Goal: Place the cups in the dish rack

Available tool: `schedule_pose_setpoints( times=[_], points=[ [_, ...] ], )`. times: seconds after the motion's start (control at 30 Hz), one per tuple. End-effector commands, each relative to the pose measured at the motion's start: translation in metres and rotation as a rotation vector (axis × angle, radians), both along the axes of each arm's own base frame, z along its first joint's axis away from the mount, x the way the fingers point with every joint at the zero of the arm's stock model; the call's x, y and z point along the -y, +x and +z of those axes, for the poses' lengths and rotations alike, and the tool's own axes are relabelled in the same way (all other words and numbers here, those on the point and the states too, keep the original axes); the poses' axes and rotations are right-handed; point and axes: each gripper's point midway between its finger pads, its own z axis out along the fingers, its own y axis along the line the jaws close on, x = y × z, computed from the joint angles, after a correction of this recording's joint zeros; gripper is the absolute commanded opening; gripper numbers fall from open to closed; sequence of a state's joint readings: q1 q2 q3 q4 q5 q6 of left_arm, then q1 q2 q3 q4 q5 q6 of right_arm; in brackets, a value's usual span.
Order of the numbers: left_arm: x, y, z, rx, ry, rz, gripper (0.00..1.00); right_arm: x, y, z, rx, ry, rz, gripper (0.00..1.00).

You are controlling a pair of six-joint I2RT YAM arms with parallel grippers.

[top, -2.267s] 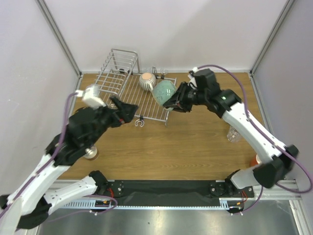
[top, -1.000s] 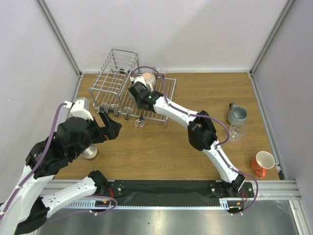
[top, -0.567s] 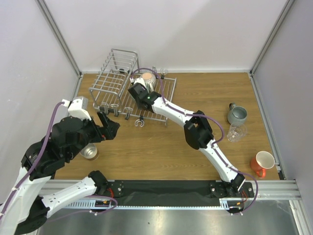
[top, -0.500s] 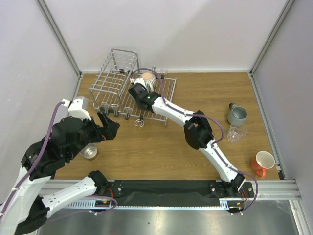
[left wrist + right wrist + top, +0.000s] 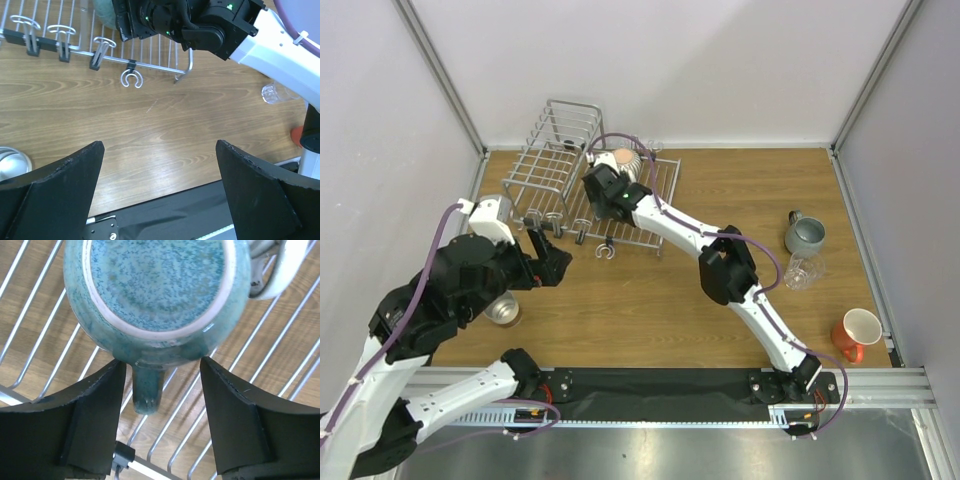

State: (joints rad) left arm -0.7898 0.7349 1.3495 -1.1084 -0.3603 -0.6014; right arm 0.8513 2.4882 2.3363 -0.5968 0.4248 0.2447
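A teal mug (image 5: pixel 157 285) lies base-up on the wires of the dish rack (image 5: pixel 235 385), its handle (image 5: pixel 148 387) pointing between my right gripper's fingers. The right gripper (image 5: pixel 161 371) is open, with a gap on each side of the handle. From above, this gripper (image 5: pixel 603 187) hovers over the flat grid of the rack (image 5: pixel 545 150), next to a ribbed cup (image 5: pixel 623 160). My left gripper (image 5: pixel 548 262) hangs open and empty over bare wood in front of the rack. A grey mug (image 5: pixel 805 235), a clear glass (image 5: pixel 800 270) and an orange-red mug (image 5: pixel 857 333) stand at the right.
A pale grey cup (image 5: pixel 503 311) stands on the table under my left arm, near the left edge. The rack's raised slots (image 5: pixel 570 125) rise at the back left. My right arm stretches diagonally across the table's middle. Walls enclose the left, back and right.
My right gripper's fingers have spread apart and let go of the teal mug, which now rests on the rack. The left arm has shifted slightly.
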Motion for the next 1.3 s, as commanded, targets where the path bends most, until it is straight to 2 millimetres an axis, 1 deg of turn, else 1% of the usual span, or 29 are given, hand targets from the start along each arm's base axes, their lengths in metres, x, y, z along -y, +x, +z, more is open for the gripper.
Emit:
schedule_pose_setpoints(
  times=[0.0, 0.1, 0.13, 0.2, 0.23, 0.3, 0.33, 0.37, 0.4, 0.43, 0.47, 0.5, 0.57, 0.6, 0.63, 0.67, 0.7, 0.73, 0.8, 0.83, 0.87, 0.9, 0.93, 0.97, 1.03, 1.07, 1.17, 1.2, 1.27],
  points=[
    [0.015, 0.003, 0.008, 0.017, -0.028, -0.050, 1.00, 0.018, 0.007, 0.093, 0.113, 0.126, -0.077, 0.67],
    [0.019, 0.005, 0.009, 0.018, -0.031, -0.062, 1.00, 0.023, -0.005, 0.105, 0.096, 0.155, -0.058, 0.69],
    [0.020, 0.005, 0.009, 0.021, -0.031, -0.066, 0.99, 0.028, -0.012, 0.117, 0.094, 0.176, -0.051, 0.69],
    [0.025, 0.007, 0.010, 0.028, -0.040, -0.084, 1.00, 0.029, -0.025, 0.124, 0.063, 0.198, -0.026, 0.70],
    [0.027, 0.008, 0.011, 0.035, -0.036, -0.091, 1.00, 0.035, -0.033, 0.137, 0.063, 0.215, -0.034, 0.70],
    [0.033, 0.012, 0.014, 0.038, -0.033, -0.104, 1.00, 0.050, -0.043, 0.145, 0.048, 0.200, -0.051, 0.70],
    [0.034, 0.013, 0.014, 0.040, -0.022, -0.112, 1.00, 0.064, -0.050, 0.167, 0.068, 0.221, -0.071, 0.70],
    [0.037, 0.015, 0.014, 0.037, -0.015, -0.119, 1.00, 0.076, -0.057, 0.158, 0.039, 0.208, -0.098, 0.70],
    [0.039, 0.017, 0.018, 0.048, -0.019, -0.126, 1.00, 0.092, -0.055, 0.158, 0.031, 0.212, -0.130, 0.69],
    [0.045, 0.019, 0.015, 0.035, -0.004, -0.146, 1.00, 0.103, -0.059, 0.163, 0.026, 0.225, -0.148, 0.68],
    [0.047, 0.020, 0.016, 0.036, -0.004, -0.153, 1.00, 0.121, -0.064, 0.179, 0.034, 0.256, -0.180, 0.67],
    [0.050, 0.021, 0.017, 0.033, -0.002, -0.159, 1.00, 0.143, -0.064, 0.168, 0.012, 0.236, -0.229, 0.65],
    [0.054, 0.024, 0.014, 0.019, 0.018, -0.168, 1.00, 0.182, -0.070, 0.175, -0.014, 0.246, -0.308, 0.64],
    [0.055, 0.025, 0.014, 0.017, 0.020, -0.170, 1.00, 0.199, -0.073, 0.165, -0.055, 0.259, -0.369, 0.61],
    [0.057, 0.025, 0.013, 0.015, 0.029, -0.183, 1.00, 0.235, -0.064, 0.160, -0.074, 0.263, -0.462, 0.60],
    [0.059, 0.026, 0.014, 0.017, 0.027, -0.190, 1.00, 0.256, -0.073, 0.164, -0.092, 0.280, -0.503, 0.58],
    [0.060, 0.027, 0.012, 0.014, 0.031, -0.194, 1.00, 0.279, -0.076, 0.149, -0.124, 0.267, -0.572, 0.58],
    [0.062, 0.027, 0.011, 0.011, 0.032, -0.201, 1.00, 0.312, -0.074, 0.147, -0.124, 0.270, -0.657, 0.57],
    [0.066, 0.027, 0.010, 0.008, 0.034, -0.222, 1.00, 0.350, -0.084, 0.147, -0.120, 0.273, -0.745, 0.56],
    [0.066, 0.028, 0.010, 0.008, 0.040, -0.228, 0.99, 0.364, -0.089, 0.137, -0.142, 0.262, -0.777, 0.56],
    [0.069, 0.028, 0.009, 0.001, 0.043, -0.237, 1.00, 0.391, -0.091, 0.132, -0.153, 0.268, -0.843, 0.56],
    [0.068, 0.029, 0.010, 0.003, 0.051, -0.239, 1.00, 0.402, -0.097, 0.135, -0.141, 0.279, -0.863, 0.55],
    [0.068, 0.029, 0.010, 0.000, 0.053, -0.240, 1.00, 0.416, -0.103, 0.124, -0.162, 0.267, -0.899, 0.56],
    [0.069, 0.029, 0.009, -0.003, 0.057, -0.243, 1.00, 0.438, -0.108, 0.122, -0.163, 0.273, -0.959, 0.56],
    [0.070, 0.030, 0.009, -0.004, 0.055, -0.255, 1.00, 0.459, -0.116, 0.119, -0.157, 0.283, -1.013, 0.57],
    [0.071, 0.030, 0.009, -0.003, 0.054, -0.262, 1.00, 0.481, -0.124, 0.108, -0.181, 0.306, -1.075, 0.57],
    [0.076, 0.029, 0.009, -0.009, 0.043, -0.286, 1.00, 0.501, -0.134, 0.090, -0.221, 0.349, -1.132, 0.58],
    [0.077, 0.028, 0.007, -0.012, 0.045, -0.298, 1.00, 0.514, -0.138, 0.085, -0.227, 0.356, -1.171, 0.59],
    [0.078, 0.028, 0.007, -0.013, 0.045, -0.302, 1.00, 0.521, -0.139, 0.075, -0.250, 0.372, -1.167, 0.59]
  ],
)
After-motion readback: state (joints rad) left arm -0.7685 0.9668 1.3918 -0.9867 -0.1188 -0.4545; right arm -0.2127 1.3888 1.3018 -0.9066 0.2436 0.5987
